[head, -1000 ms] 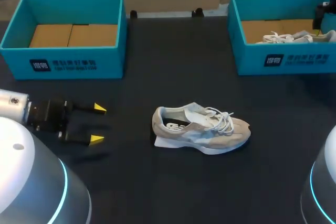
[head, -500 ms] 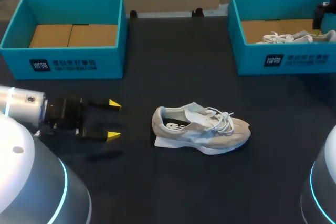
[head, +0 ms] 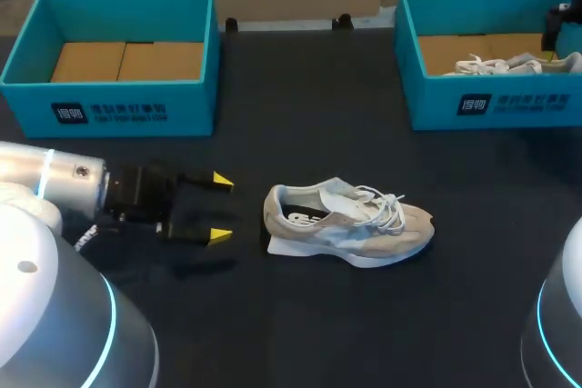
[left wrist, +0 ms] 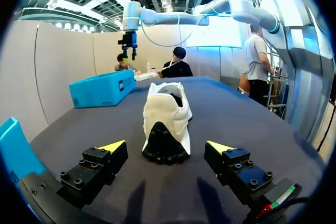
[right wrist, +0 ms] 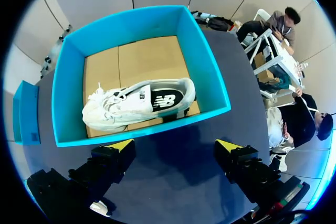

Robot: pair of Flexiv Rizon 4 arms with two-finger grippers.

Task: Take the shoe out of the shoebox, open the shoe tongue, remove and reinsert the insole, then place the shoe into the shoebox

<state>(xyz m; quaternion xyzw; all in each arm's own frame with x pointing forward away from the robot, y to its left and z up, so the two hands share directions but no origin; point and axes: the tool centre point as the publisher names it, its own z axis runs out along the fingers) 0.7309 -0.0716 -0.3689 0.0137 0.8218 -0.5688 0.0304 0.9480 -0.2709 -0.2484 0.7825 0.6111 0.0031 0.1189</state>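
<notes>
Our left gripper hung low over the table with its fingers spread wide and nothing between them. It was just short of the heel of the beige shoe. In the left wrist view that heel sat straight ahead, centred in the gap between the yellow tips.

The shoe lay on its sole near the middle of the table, toe pointing towards our right and laces done up. We judged the taking-out step finished and the tongue step about to start. The next move, as we read it, called for the left gripper to advance and close on the heel to steady the shoe. The other arm would then come over to lift the tongue.

Our right gripper was likewise open and held nothing, poised above the near wall of the right shoebox. That box held a second, paler shoe lying on its sole on the cardboard floor. The left shoebox showed only its brown cardboard base.
</notes>
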